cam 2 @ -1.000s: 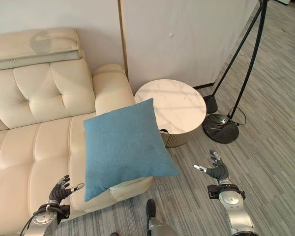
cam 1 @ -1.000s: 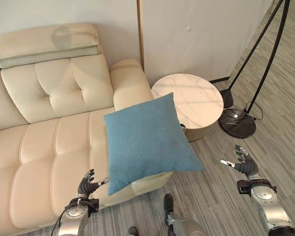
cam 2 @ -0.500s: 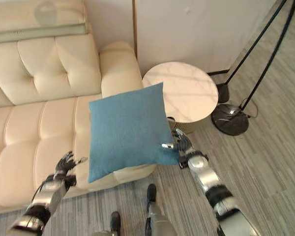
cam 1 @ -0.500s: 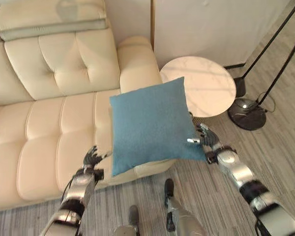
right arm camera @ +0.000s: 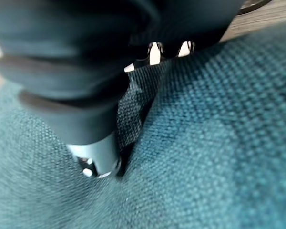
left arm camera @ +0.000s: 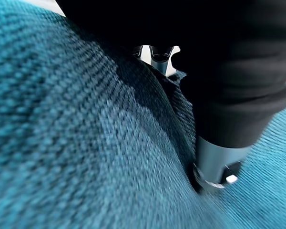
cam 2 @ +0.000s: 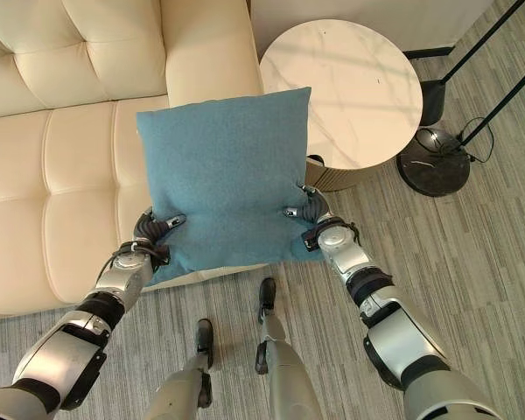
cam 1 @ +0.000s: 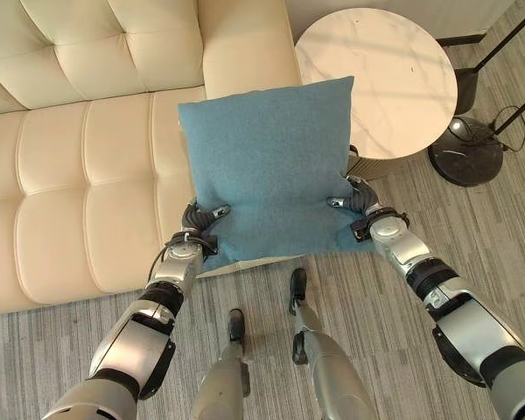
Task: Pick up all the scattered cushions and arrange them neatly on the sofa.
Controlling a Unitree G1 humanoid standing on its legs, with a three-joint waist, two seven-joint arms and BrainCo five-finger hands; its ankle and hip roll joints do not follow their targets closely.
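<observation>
A: Nearest first. Left hand [cam 1: 195, 229] pinches the near left corner of the blue cushion [cam 1: 267, 166], thumb on top of the cloth, fingers curled under. Right hand [cam 1: 360, 203] does the same at the near right corner. Both wrist views show weave bunched against the thumb.

B: Risk from here?

A: Corner grips only. My guess: the cloth slides out of one pinch as the cushion lifts, and the free side drops. It hangs past the front edge of the sofa [cam 1: 70, 188] seat by the armrest end, so a slip likely puts it on the floor [cam 1: 394, 324], not the seat.

B: Anything farther back to worry about?

A: The round side table [cam 1: 378, 79] stands just beside the sofa's armrest, and the cushion's far right corner overlaps its edge in the head views. A swing to the right could brush it. The lamp base [cam 1: 466, 149] sits beyond, well apart.

B: The cushion itself?

A: Square, plain blue woven cover, plump, slightly tilted, creased on the top face only near the grips. Soft fill by the look, so it probably sags between the two hands.
</observation>
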